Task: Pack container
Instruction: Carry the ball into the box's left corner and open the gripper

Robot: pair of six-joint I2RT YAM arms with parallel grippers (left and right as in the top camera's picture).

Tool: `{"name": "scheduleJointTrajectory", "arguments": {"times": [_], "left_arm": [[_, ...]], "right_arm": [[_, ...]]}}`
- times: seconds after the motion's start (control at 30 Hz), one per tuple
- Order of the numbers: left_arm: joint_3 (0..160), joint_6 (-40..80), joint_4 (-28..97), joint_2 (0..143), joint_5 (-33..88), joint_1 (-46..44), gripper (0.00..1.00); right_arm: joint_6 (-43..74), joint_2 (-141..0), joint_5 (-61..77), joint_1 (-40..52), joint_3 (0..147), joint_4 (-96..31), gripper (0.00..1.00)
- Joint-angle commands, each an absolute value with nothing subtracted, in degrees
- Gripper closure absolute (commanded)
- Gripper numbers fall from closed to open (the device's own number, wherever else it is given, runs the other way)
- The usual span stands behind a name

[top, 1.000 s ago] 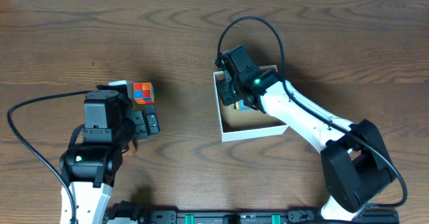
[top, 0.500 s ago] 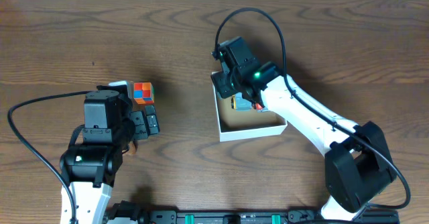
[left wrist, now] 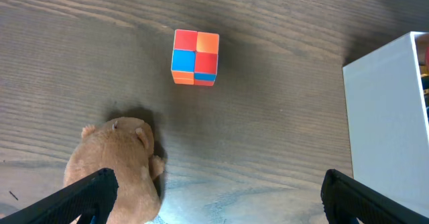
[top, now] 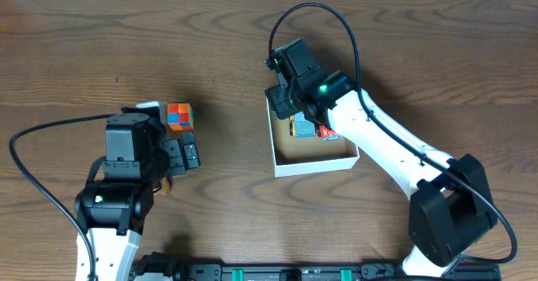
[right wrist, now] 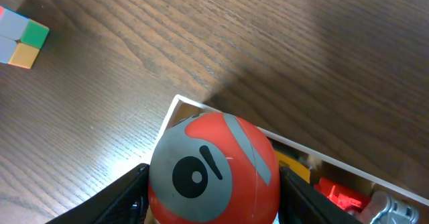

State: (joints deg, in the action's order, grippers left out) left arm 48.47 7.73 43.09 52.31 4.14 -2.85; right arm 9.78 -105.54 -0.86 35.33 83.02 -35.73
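The container [top: 315, 165] is a white-walled box with a tan bottom, right of centre; its wall also shows in the left wrist view [left wrist: 385, 117]. My right gripper [top: 290, 103] hangs over its far left corner, with a red and grey ball [right wrist: 213, 170] between its fingers above the rim [right wrist: 201, 106]. Small toys, yellow and blue [top: 303, 129] and red [right wrist: 338, 192], lie inside. My left gripper [left wrist: 214, 197] is open and empty, well above the table, with a brown plush toy [left wrist: 117, 160] by its left finger. A coloured cube [left wrist: 195, 57] lies beyond it.
The coloured cube also shows in the overhead view [top: 179, 115], just beyond the left arm [top: 126, 159], and at the top left of the right wrist view [right wrist: 20, 39]. The right arm's black cable [top: 319, 16] loops over the far table.
My right gripper has shifted a little toward the box's far left corner, uncovering the toys inside. The left arm, the cube and the plush have not moved.
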Motion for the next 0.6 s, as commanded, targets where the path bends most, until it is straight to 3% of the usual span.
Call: {"name": "scheduleJointTrajectory", "arguments": {"times": [0.0,0.43,0.57], "left_arm": [[49.7,8.3,43.3,52.4,4.3,-2.9,0.02],[49.7,8.3,43.3,52.4,4.3,-2.9,0.02],[49.7,8.3,43.2,52.4,4.3,-2.9,0.02]], "right_arm": [[8.9,-105.6,-1.5,35.8,84.1,-35.9,0.39],[8.9,-105.6,-1.5,35.8,84.1,-36.7,0.33],[8.9,-105.6,-1.5,35.8,84.1,-36.6,0.39]]}}
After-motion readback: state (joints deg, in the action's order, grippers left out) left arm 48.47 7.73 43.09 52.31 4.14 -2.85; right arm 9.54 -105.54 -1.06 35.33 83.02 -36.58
